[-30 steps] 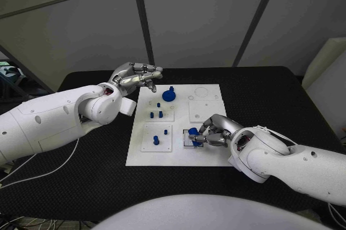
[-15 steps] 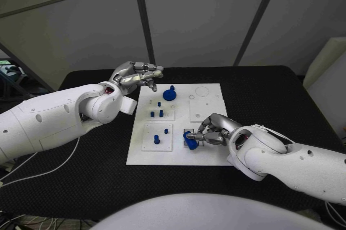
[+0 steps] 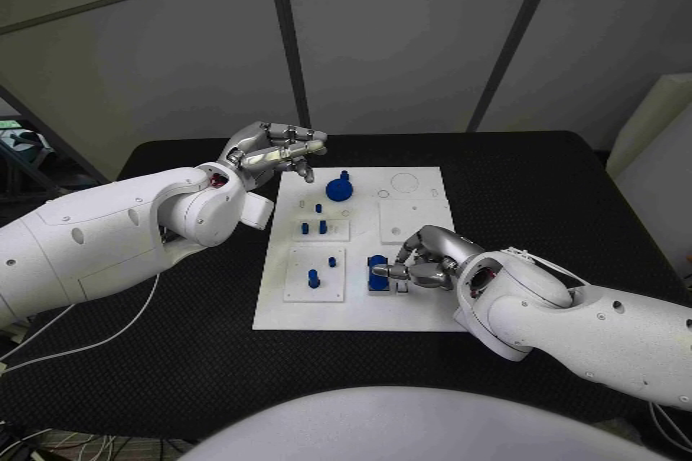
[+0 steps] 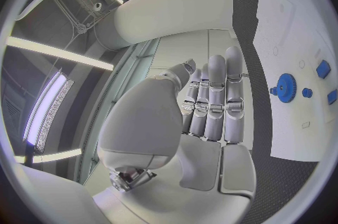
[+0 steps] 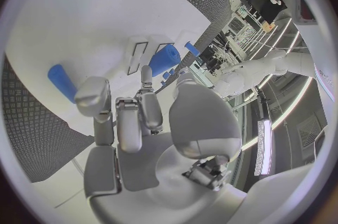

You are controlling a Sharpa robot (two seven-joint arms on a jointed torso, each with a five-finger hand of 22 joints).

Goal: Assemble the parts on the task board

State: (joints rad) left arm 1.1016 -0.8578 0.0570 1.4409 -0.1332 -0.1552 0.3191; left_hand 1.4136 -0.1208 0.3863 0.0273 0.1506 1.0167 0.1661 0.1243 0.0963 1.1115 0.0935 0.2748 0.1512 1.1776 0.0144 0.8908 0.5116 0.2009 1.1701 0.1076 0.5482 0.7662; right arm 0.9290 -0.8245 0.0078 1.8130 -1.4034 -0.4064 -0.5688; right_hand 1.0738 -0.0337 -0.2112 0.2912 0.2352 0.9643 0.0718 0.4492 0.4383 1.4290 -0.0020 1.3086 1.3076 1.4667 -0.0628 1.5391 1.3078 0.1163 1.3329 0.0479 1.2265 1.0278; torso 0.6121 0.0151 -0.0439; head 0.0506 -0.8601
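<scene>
Board (image 3: 358,311) – no legible markings.

Black table (image 3: 534,181), white task board (image 3: 411,213) lying flat at its middle

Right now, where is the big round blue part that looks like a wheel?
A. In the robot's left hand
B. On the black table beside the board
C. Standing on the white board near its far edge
C: the round blue part stands on the task board near its far edge, close to the left hand, which does not touch it.
</scene>
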